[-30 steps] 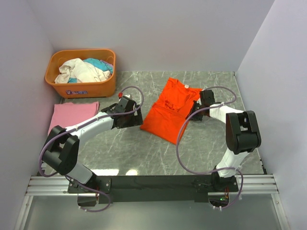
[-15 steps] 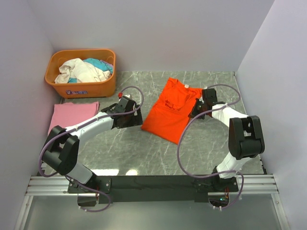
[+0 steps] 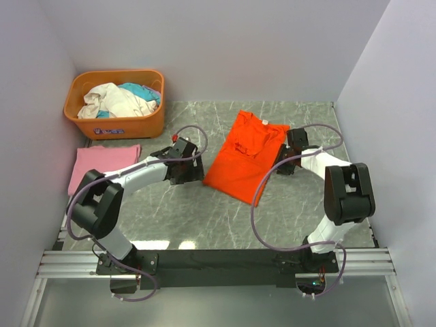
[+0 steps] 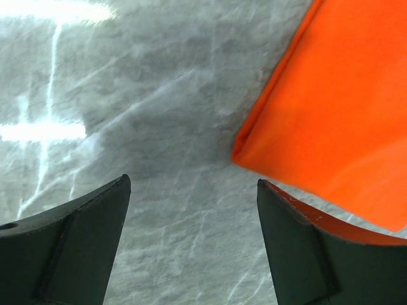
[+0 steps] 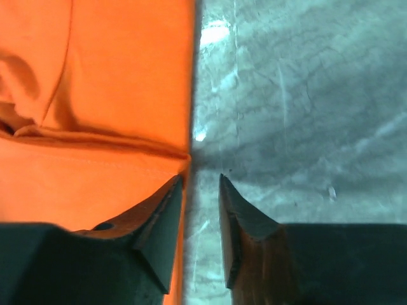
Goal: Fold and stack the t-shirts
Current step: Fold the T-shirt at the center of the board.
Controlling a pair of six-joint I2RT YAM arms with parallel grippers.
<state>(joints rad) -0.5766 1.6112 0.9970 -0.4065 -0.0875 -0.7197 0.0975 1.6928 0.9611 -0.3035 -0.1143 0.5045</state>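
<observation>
The left gripper [image 4: 192, 184] stands with its jaws spread wide and nothing between them but bare grey marble-patterned table [image 3: 204, 211]. From its wrist camera, a corner of the orange-red t-shirt [image 4: 331, 114] lies just beside one finger, and that finger's tip overlaps the cloth's edge in the view. I cannot tell whether it touches the cloth.

Across the shirt, the right gripper [image 5: 200, 179] has its jaws only slightly parted. Grey table shows through the narrow gap and no cloth is pinched there. One fingertip sits over the shirt's straight edge and the other is over bare table. A creased fold runs across the cloth just ahead of the fingers.

From above, the orange-red t-shirt [image 3: 242, 160] lies flat on the table between the two grippers, tilted, with its collar toward the far wall. The left gripper [image 3: 187, 170] is at its left side and the right gripper [image 3: 285, 160] at its right edge.

A pink t-shirt [image 3: 102, 163] lies folded flat at the table's left side, well apart from the orange-red one. Just behind it, an orange plastic basket [image 3: 116, 126] holds a heap of crumpled clothes [image 3: 116, 99].
</observation>
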